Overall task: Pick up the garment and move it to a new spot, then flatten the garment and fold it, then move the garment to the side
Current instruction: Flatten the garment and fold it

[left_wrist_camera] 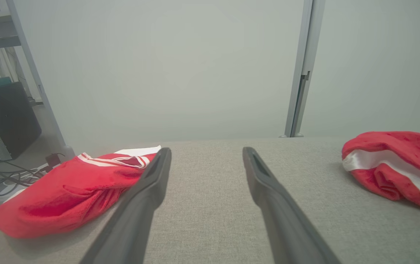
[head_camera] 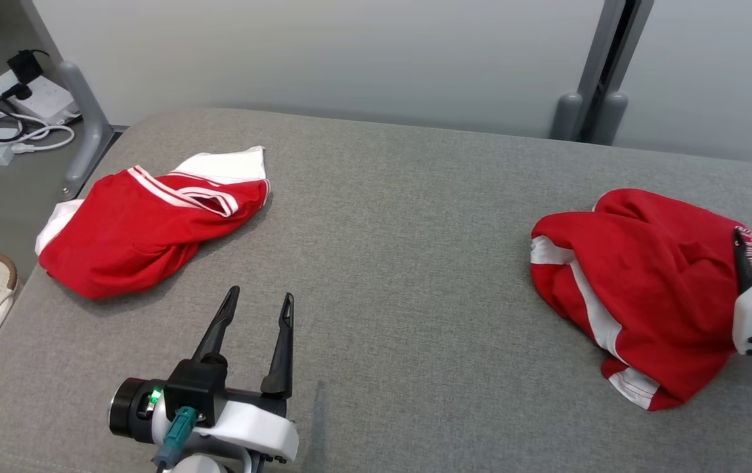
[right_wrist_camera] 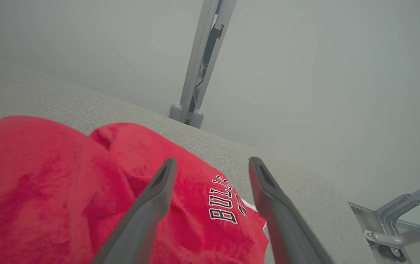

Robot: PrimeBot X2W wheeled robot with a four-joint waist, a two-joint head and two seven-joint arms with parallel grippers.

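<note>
A grey fabric-covered table (head_camera: 402,263) stands before a pale wall, with a power strip and cables (head_camera: 34,98) on the floor at 10 o'clock. The garment (head_camera: 645,276), a red jersey shirt, lies crumpled at 3 o'clock on the table, its "BULLS" lettering (right_wrist_camera: 224,205) facing up. The right gripper (right_wrist_camera: 211,161) hovers just over that lettering with its fingers spread apart, holding nothing. A second red garment with white striped trim (head_camera: 132,230) lies bunched at 9 o'clock. The left gripper (head_camera: 262,293) sits at 7 o'clock, near that second garment, fingers wide apart and empty.
</note>
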